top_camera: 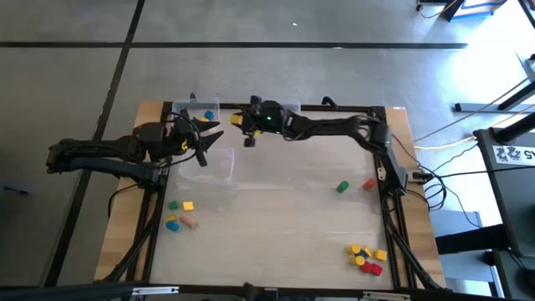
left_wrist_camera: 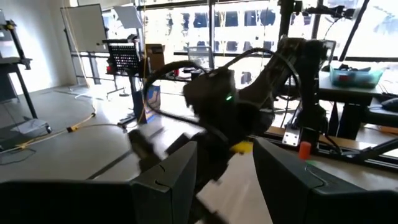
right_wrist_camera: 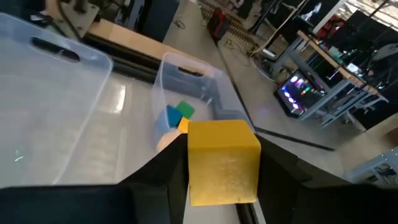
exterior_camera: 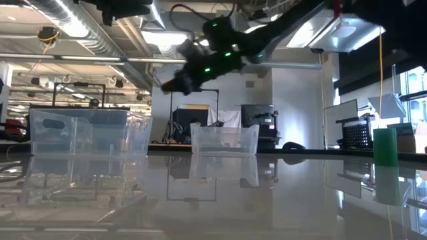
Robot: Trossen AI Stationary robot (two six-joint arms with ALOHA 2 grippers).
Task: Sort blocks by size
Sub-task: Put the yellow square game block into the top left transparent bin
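- Right gripper (right_wrist_camera: 221, 186): dark two-finger pincer, closed part-way on a yellow wooden block (right_wrist_camera: 222, 160), one finger against each side face.
- Position in the high view: right gripper (top_camera: 242, 125) raised at the far edge of the table, carrying the yellow wooden block (top_camera: 237, 119) between two clear plastic bins.
- Small clear plastic bin (right_wrist_camera: 186, 93): far-left of the table, already containing a blue block (right_wrist_camera: 173, 116), a green block (right_wrist_camera: 185, 109) and part of another yellow piece.
- Large clear plastic bin (right_wrist_camera: 43, 112): nearer, just beside the small one, with nothing visible inside.
- Left gripper (top_camera: 201, 138): waiting over the large bin, fingers parted, holding nothing visible.
- Step in hand, as judged: delivery of the held block to the bin matching its size.
- For a clean release: centre the block over the chosen bin's opening, well inside the rim; lower before parting the fingers; part them fully and lift straight up to avoid dragging the block out.
- Risk: the two bins stand close together, so a release over the shared edge could drop the block in the wrong bin or outside both.
- Orientation of the held block: close to cube-like, slightly taller than wide in the right wrist view, long axis running along the fingers and out past the fingertips, faces square to the fingers, no visible tilt.
- Remaining blocks (top_camera: 366, 257): one cluster at the near-right corner, a smaller group at near-left, two loose pieces at mid-right.
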